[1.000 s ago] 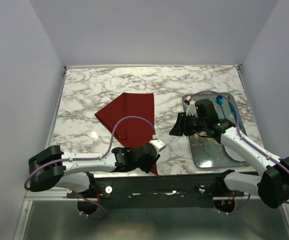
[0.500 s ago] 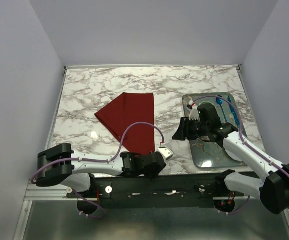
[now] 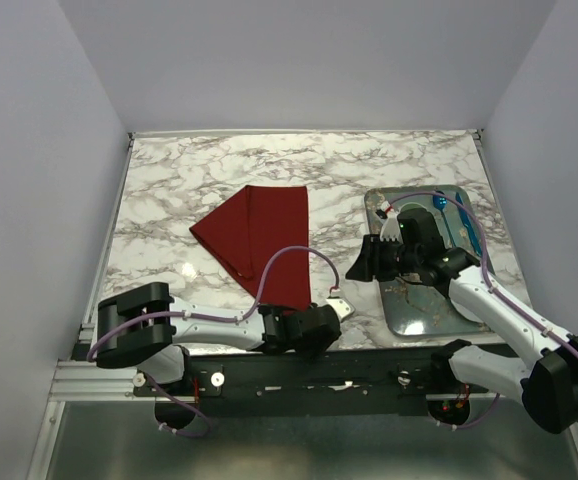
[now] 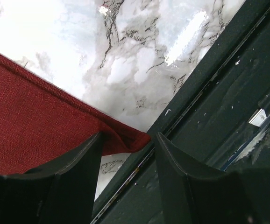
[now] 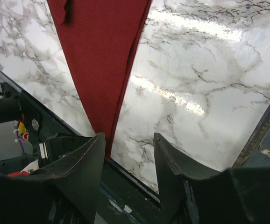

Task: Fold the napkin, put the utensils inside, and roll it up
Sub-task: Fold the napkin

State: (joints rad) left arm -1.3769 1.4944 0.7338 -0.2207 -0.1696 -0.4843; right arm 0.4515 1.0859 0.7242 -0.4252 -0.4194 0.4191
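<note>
The dark red napkin (image 3: 262, 237) lies folded into a long wedge on the marble table, its narrow corner at the near edge. My left gripper (image 3: 307, 323) is open and low at that corner. In the left wrist view the napkin's tip (image 4: 125, 138) lies between the fingers of the left gripper (image 4: 128, 140). My right gripper (image 3: 362, 263) is open and empty, above bare marble between the napkin and the metal tray (image 3: 472, 205). The right wrist view shows the right gripper (image 5: 128, 140) and the napkin (image 5: 97, 56) ahead. The gold utensils are not clearly visible; the right arm covers much of the tray.
A blue object (image 3: 439, 201) lies at the tray's far end. The black frame rail (image 4: 209, 116) runs along the table's near edge, right beside the napkin's tip. White walls close in the table on three sides.
My left gripper has moved right and toward the near edge, down to the napkin's near corner. My right gripper has shifted slightly toward the tray. The napkin has not moved.
</note>
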